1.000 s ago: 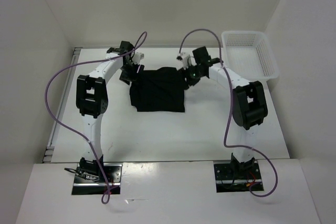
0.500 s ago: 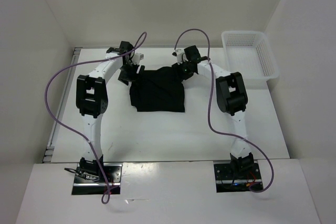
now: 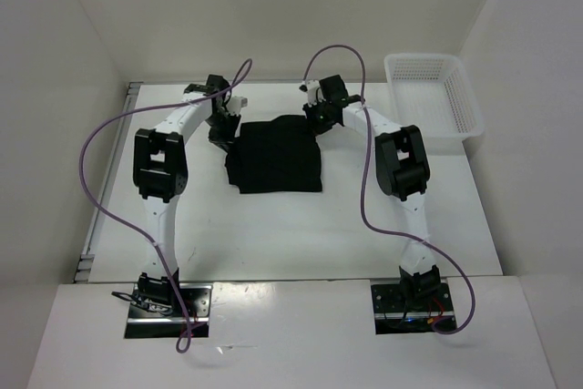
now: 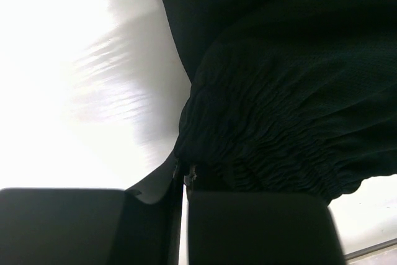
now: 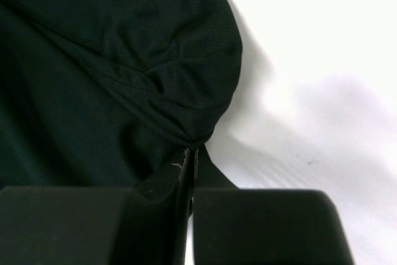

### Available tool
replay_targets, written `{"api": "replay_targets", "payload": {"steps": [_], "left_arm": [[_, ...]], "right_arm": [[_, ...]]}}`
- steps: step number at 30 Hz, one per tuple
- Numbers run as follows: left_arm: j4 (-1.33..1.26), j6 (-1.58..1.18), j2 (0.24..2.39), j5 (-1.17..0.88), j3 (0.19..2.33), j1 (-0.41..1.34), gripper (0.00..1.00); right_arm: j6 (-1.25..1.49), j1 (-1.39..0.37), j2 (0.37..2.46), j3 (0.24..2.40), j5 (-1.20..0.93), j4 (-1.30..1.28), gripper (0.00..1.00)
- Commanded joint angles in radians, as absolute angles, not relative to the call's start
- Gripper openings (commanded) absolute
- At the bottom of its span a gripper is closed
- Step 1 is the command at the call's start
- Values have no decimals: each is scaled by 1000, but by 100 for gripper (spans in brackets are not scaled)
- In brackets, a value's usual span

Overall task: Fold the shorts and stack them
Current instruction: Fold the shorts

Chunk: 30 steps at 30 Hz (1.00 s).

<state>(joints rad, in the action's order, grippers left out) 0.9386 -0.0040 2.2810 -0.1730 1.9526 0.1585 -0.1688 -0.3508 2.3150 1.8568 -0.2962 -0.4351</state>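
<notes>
The black shorts [image 3: 273,159] lie as a folded, roughly square bundle in the middle of the table. My left gripper [image 3: 225,134] is at their far left corner. In the left wrist view its jaws [image 4: 185,175] are shut, pinching the edge of the gathered waistband of the shorts [image 4: 279,91]. My right gripper [image 3: 312,118] sits at the far right corner. In the right wrist view it [image 5: 192,153] is shut on a bunched fold of the shorts [image 5: 93,60].
A white mesh basket [image 3: 435,102] stands at the back right of the table, beside the right wall. Purple cables [image 3: 100,148] loop off both arms. White walls close in the table at the back and on both sides.
The right arm has swung left and come down at the shorts' far right corner. Both grippers, open earlier, have closed on the fabric.
</notes>
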Motion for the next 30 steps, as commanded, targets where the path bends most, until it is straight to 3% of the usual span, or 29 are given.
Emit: {"api": "replay_targets", "payload": {"steps": [1,14,16,17,21,26,30], "left_arm": [[956,0,2289,-164,2005,123,0],[946,0,2289,-175,2034,91,0],[946,0,2312,-175,2034,91,3],[946,0,2312,-175,2043,91,6],[946,0,2330,-198,2066,91,28],[946,0,2349,-196,2098,91,71],[937,0,2336,-169,2108,91,84]], "right_arm": [[-160,-350,2260,1936,-299,-400,0],[-129,-330,2309,2055,-215,-382,0],[-91,-330,2332,2056,-181,-371,11],[-91,-330,2332,2056,-155,-361,13],[-69,-339,2352,2045,-94,-342,62],[-69,-339,2342,2045,-12,-324,71],[-81,-339,2316,2022,-2,-324,76]]}}
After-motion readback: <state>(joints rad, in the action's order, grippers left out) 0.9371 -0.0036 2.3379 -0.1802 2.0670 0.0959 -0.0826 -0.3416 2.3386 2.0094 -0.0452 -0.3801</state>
